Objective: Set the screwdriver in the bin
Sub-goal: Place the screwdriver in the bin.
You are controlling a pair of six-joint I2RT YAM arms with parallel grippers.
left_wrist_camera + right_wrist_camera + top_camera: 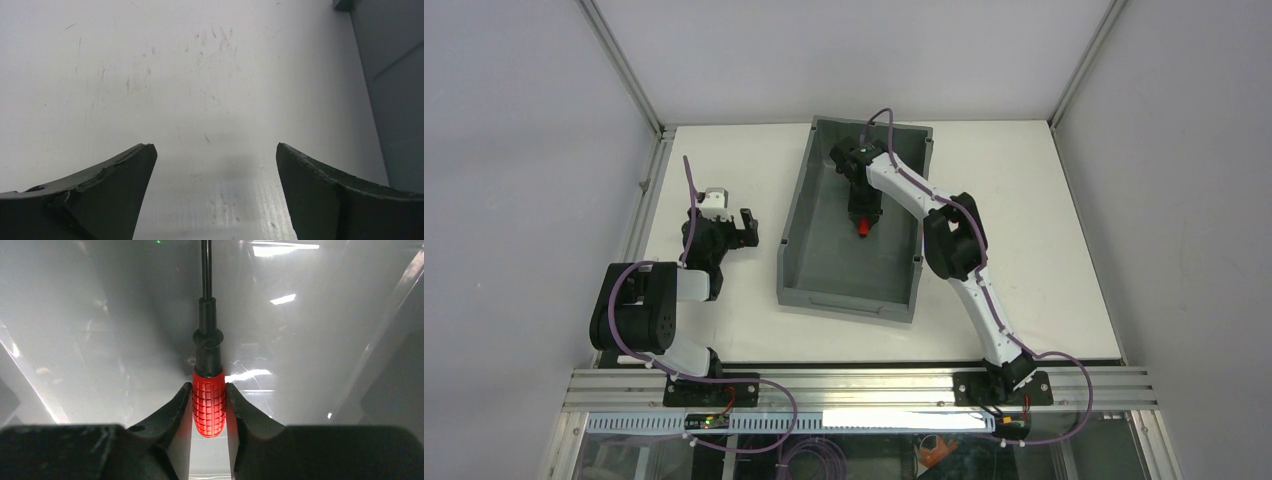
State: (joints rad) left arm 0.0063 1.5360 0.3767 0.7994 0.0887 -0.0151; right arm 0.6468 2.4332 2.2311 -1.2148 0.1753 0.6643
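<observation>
Top external view is showing the right arm reaching over the right wall of the bin (pixel 792 232), with the right gripper (pixel 863 214) hanging inside it, above the middle of the grey floor. A spot of red from the screwdriver (pixel 862 228) is showing at the near end of that gripper. The thin shaft is too small to make out from this height. The bin is sitting on the white table (pixel 1024 220), toward the far side, with its lower front lip facing the arm bases.

Right wrist view is showing the right gripper (pixel 208 388) clamping the screwdriver (pixel 208 412) by its ribbed red handle, one dark finger pressing on each side. The black collar and the thin black shaft are pointing up the picture, over the glossy grey inside of the bin (pixel 320 365). Whether the tip is touching the floor cannot be told.

Left of the bin, the left gripper (pixel 746 226) is hovering over bare table, well apart from the screwdriver. Left wrist view is showing the left gripper (pixel 215 149) with its jaws standing wide apart and nothing between them, only the scuffed table (pixel 175 75) beneath. The bin's outer wall (pixel 395 100) is running along the right edge.
</observation>
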